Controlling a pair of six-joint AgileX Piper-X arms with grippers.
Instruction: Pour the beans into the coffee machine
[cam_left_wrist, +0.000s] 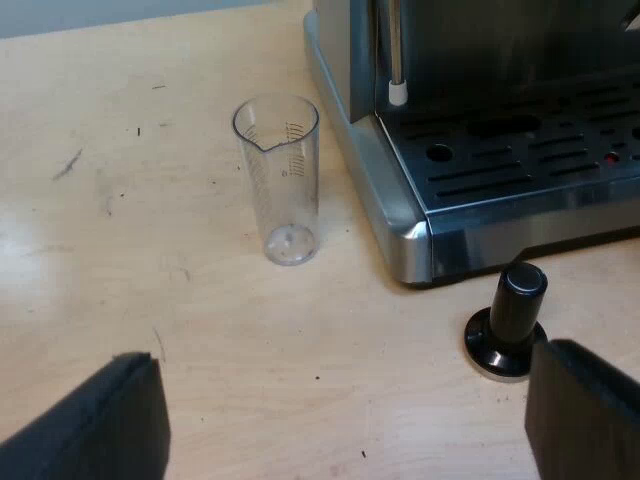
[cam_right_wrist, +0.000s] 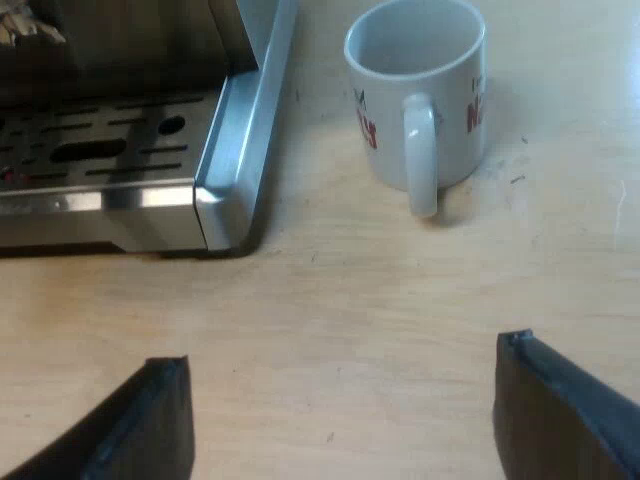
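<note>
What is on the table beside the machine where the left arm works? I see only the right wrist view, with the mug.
Observer: A measuring glass stands upright on the table, close to the espresso machine but not touching it.
Operator: Does it hold beans?
Observer: It looks empty; its clear bottom shows through.
Operator: Is the left gripper on it?
Observer: No. The left gripper is open, apart from the glass, holding nothing.
</note>
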